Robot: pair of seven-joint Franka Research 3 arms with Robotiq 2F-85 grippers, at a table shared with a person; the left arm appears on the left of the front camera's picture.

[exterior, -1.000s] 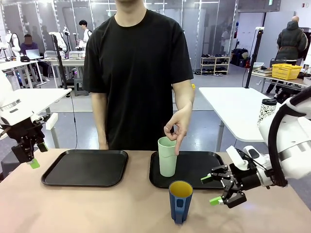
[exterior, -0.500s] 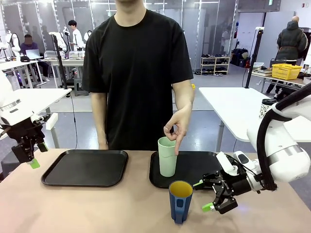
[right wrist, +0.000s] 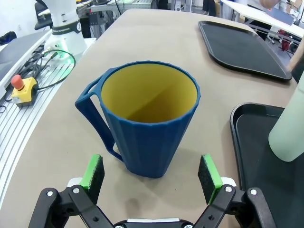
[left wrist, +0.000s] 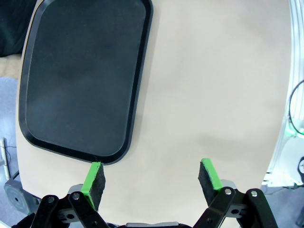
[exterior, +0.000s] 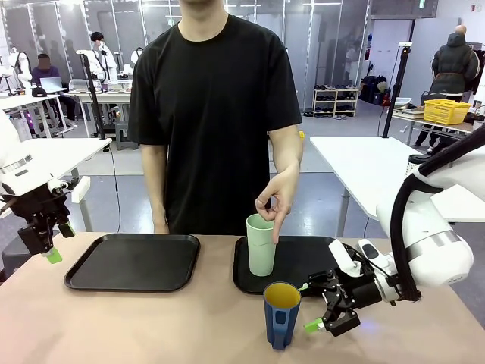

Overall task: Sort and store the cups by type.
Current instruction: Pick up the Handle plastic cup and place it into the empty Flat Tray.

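Right now the right gripper (exterior: pixel 309 306) is spread wide and holding nothing, its green pads level with the dark-blue mug (exterior: pixel 282 315) and just to that mug's right, close to the wall but not yet around it. In the wrist view the mug sits square between the two open fingers, yellow inside showing, its handle off toward one finger's side. The mug stands upright on the bare table (exterior: pixel 189 334), on the robot's side of both trays.

Just beyond the mug, the pale-green tumbler (exterior: pixel 261 246) stands upright on the right-hand tray (exterior: pixel 303 258), and the person's hand (exterior: pixel 276 199) rests its fingertips at the tumbler's rim. Well off to the mug's left lies the second tray (exterior: pixel 132 262), with nothing on it. Farther left again, beyond that tray's edge, the left gripper (exterior: pixel 59 243) hangs in the air with its fingers apart and empty.

I would say the step in hand is the reach for the mug. The tumbler looks to have its place, so the mug probably belongs on the tray to its left. The next move calls for sliding forward until the pads flank the mug's body, keeping clear of the handle, then closing firmly and lifting straight up so the mug does not tip against the tray rim just beyond it
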